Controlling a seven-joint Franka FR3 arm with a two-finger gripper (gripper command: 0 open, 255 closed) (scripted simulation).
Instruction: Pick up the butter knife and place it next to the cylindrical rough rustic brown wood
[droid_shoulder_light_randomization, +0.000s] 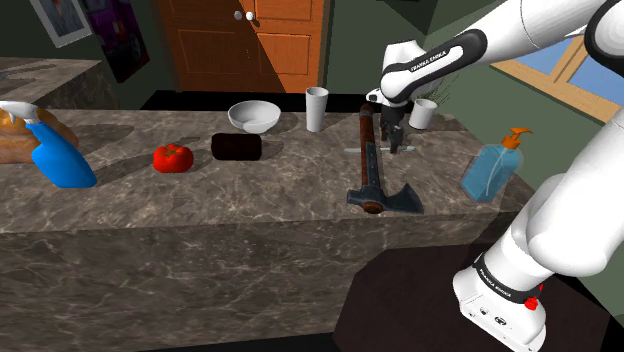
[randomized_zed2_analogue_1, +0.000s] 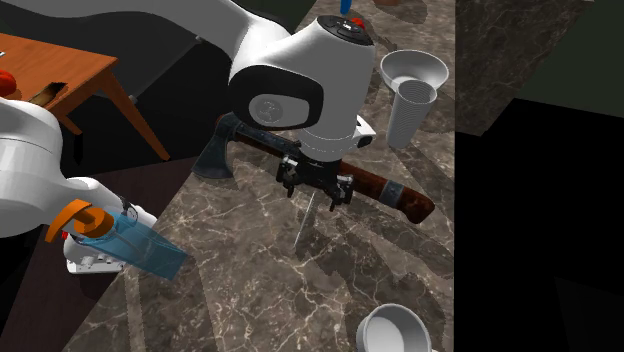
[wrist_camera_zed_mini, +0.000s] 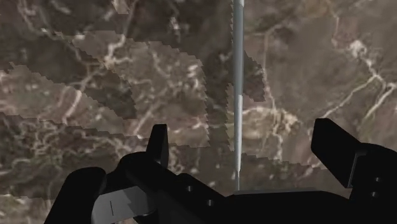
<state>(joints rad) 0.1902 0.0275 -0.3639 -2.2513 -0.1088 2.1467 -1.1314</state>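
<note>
One marbled brown counter (droid_shoulder_light_randomization: 200, 205), orange door (droid_shoulder_light_randomization: 290, 45) behind, tool (randomized_zed2_analogue_1: 318, 192) spread wide over butter knife (wrist_camera_zed_mini: 237, 95)

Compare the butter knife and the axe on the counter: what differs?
The butter knife is a thin, plain grey sliver; the axe is far bulkier, with brown handle and dark head. The knife lies between the open fingers of the gripper, untouched; the axe lies beside them. The knife runs roughly crosswise to the axe's handle. Both lie flat on the marbled counter.
</note>
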